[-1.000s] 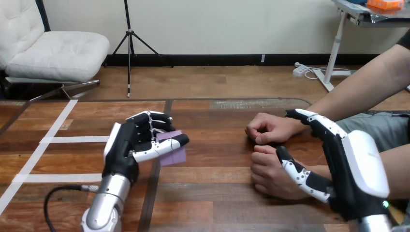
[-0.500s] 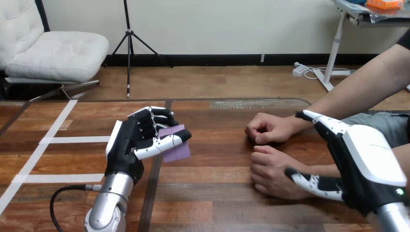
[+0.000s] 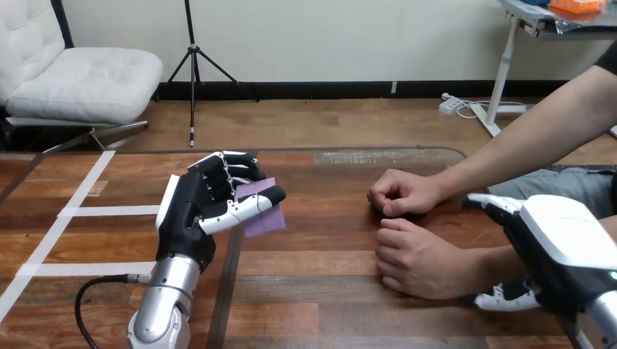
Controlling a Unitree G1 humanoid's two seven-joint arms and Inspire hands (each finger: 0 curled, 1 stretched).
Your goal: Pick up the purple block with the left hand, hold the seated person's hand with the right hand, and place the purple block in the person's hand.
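Looking down from my head camera, my left robot hand (image 3: 193,214) was over the left half of the wooden desk (image 3: 327,291), its silver forearm coming up from the bottom edge. It was closed on the purple block (image 3: 265,220): the thumb lay across the block's near face and the curled fingers (image 3: 222,174) pressed it from the far side, so the block sat tilted in the grip. I could not tell whether the block's lower edge touched the desk. White tape lines (image 3: 80,211) ran across the desk just to the left of that hand. Well apart from the block, on the right half of the desk, the seated person rested both hands. The person's farther hand (image 3: 400,195) was loosely fisted. The person's nearer hand (image 3: 415,258) lay curled just in front of it, the two almost touching. My right robot hand (image 3: 560,247) was at the lower right corner, beside the forearm of the nearer hand. It was spread wide and held nothing: a straight finger reached along the far side of that forearm and the thumb (image 3: 506,298) lay low on the near side, neither one curled round the arm.
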